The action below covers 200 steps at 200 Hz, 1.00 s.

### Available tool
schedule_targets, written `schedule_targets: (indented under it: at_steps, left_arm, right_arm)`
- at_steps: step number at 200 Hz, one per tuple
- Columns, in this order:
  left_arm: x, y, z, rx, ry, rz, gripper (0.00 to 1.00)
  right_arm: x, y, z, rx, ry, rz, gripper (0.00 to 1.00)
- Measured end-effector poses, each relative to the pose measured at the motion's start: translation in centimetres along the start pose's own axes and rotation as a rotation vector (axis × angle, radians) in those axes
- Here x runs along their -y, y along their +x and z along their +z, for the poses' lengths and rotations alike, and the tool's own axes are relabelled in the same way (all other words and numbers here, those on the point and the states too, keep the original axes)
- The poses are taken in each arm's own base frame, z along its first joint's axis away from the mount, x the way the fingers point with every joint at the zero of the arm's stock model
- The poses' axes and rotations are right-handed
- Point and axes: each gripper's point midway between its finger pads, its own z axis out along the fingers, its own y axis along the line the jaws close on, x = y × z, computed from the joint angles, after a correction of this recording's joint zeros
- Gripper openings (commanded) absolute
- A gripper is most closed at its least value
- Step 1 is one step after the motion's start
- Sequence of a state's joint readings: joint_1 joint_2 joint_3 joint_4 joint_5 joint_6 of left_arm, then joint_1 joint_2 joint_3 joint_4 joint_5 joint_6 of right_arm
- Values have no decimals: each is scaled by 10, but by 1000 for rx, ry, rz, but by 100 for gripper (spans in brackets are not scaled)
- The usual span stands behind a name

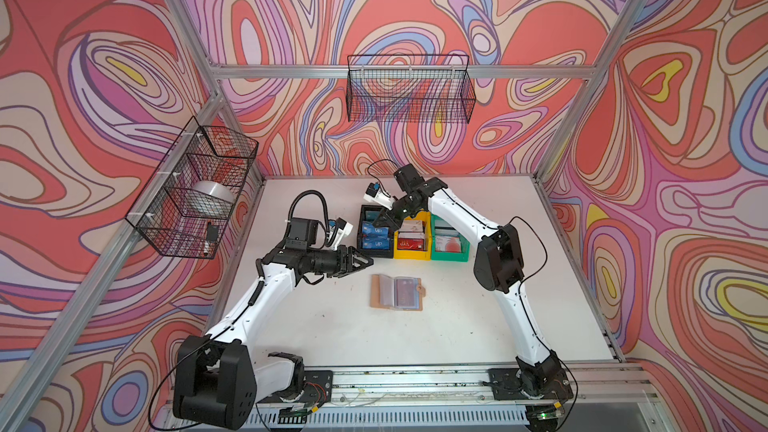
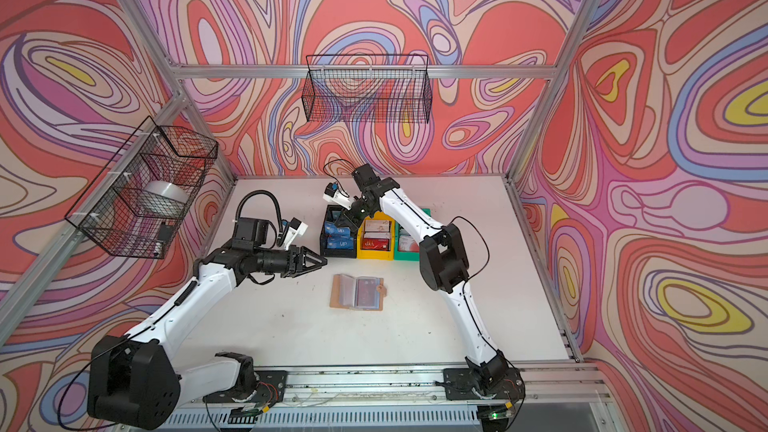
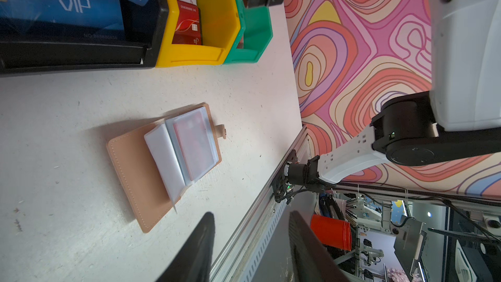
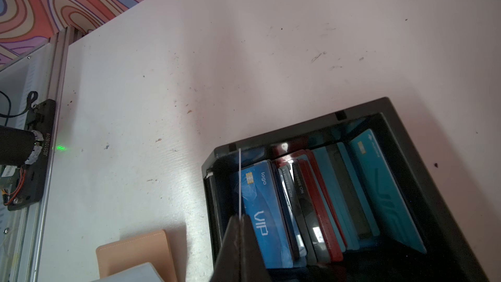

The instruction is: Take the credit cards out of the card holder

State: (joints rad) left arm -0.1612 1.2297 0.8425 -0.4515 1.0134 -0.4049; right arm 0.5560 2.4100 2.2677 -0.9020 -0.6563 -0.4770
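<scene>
One card (image 4: 240, 183) edgewise in right claw (image 4: 240, 217)

The tan card holder (image 2: 358, 292) lies open on the white bench (image 2: 436, 326). The left tool (image 2: 322, 261) hovers near it, apart; the right tool (image 2: 347, 221) hangs over the black bin (image 2: 337, 254) holding blue cards (image 2: 338, 228).

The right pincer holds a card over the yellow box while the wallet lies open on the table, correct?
No: the right pincer holds the card over the black box, as the right wrist view shows. The wallet does lie open.
</scene>
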Motion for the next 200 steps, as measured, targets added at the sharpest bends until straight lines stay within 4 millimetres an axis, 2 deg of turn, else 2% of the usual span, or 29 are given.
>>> schedule_targets:
  at_steps: [32, 96, 156, 200]
  left_arm:
    - [-1, -2, -2, 7, -2, -4, 48]
    - [0, -4, -2, 15, 5, -5, 48]
    - [0, -6, -1, 18, 9, -4, 48]
    - [-3, -6, 1, 11, 6, -15, 48]
  right_arm:
    - [3, 14, 10, -33, -12, 10, 0]
    - [3, 17, 14, -35, -24, 13, 0]
    - [8, 32, 30, -61, -43, 29, 0]
    - [5, 36, 32, -68, -64, 30, 0]
